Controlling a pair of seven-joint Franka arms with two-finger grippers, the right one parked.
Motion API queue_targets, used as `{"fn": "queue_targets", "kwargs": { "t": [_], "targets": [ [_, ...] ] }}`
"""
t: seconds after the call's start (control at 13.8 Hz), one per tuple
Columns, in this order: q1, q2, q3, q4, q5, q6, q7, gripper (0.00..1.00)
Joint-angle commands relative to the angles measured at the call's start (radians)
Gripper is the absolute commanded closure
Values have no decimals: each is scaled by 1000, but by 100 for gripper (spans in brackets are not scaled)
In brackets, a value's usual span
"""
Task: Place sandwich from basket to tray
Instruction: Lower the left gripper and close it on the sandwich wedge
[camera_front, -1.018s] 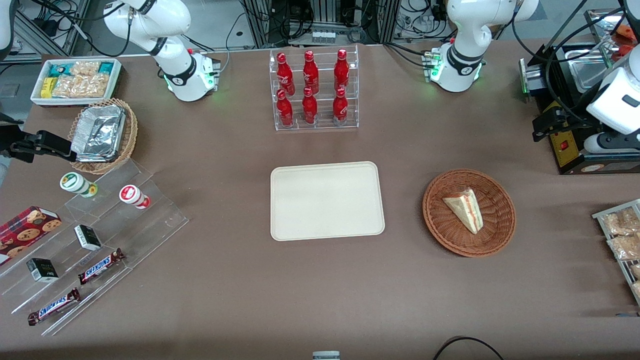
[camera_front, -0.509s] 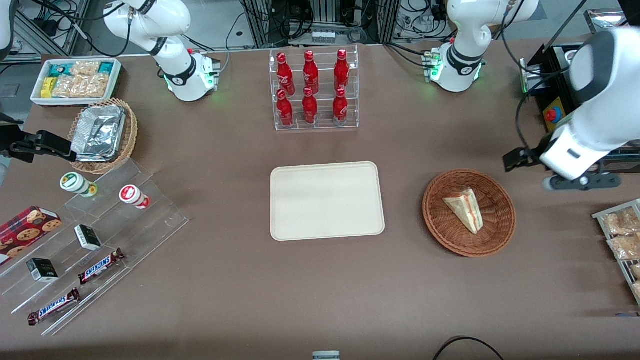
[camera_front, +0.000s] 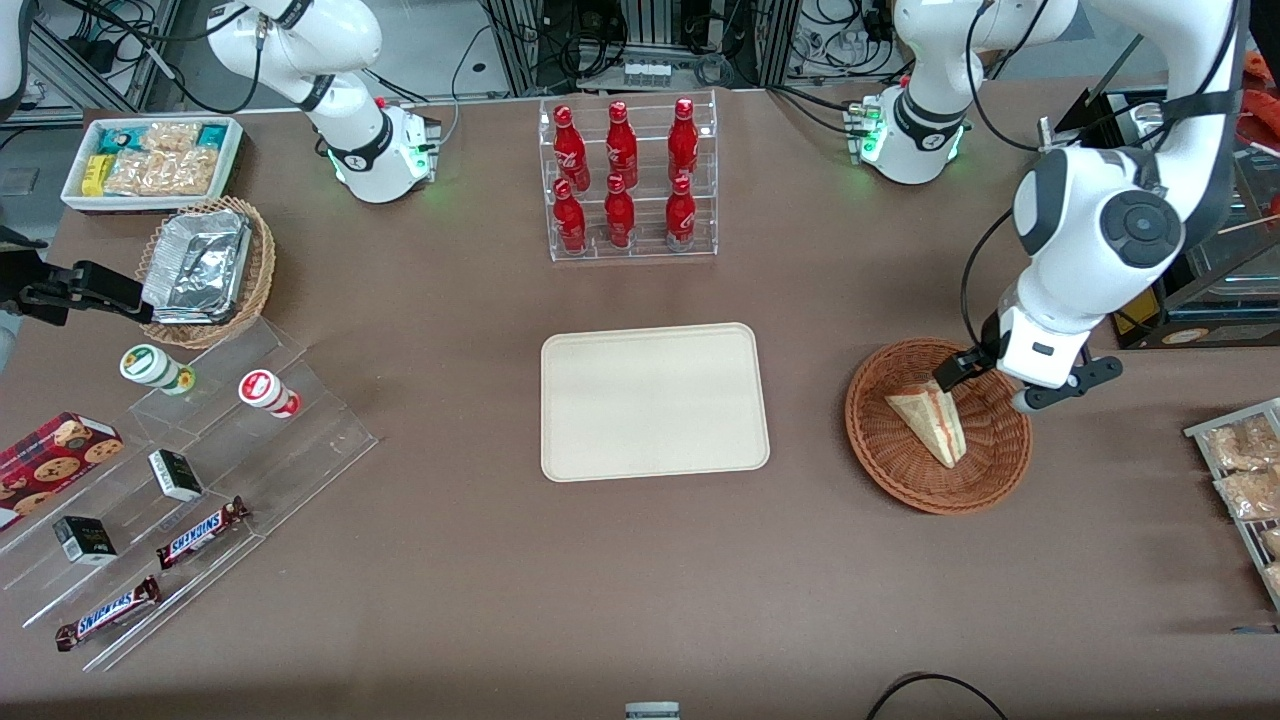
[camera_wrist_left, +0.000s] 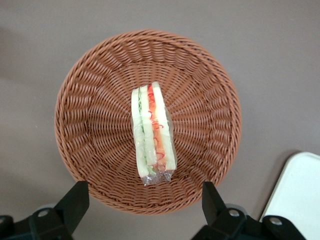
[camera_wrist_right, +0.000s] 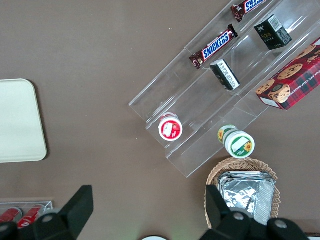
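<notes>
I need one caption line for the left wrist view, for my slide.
Open gripper hovering above the wrapped sandwich lying in the basket.

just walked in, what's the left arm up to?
It is going for the sandwich, which lies in the round wicker basket. The gripper hangs above the basket with its jaws open, still high above the sandwich, touching nothing. The cream tray beside the basket, toward the parked arm's end, has nothing on it yet.
</notes>
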Motion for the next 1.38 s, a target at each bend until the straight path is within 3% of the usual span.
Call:
{"fn": "queue_targets", "kwargs": {
  "t": [0.0, 0.51, 0.87, 0.95, 1.09, 1.31],
  "targets": [
    [-6, -12, 3, -56, -6, 84, -63, 0],
    [-6, 140, 2, -122, -5, 341, -94, 0],
    [-6, 203, 3, -133, -5, 415, -96, 2],
    [-6, 206, 3, -133, -5, 415, -96, 21],
    [-6, 209, 3, -131, -5, 415, -93, 96],
    [-6, 195, 3, -122, -2, 398, -83, 100]
  ]
}}
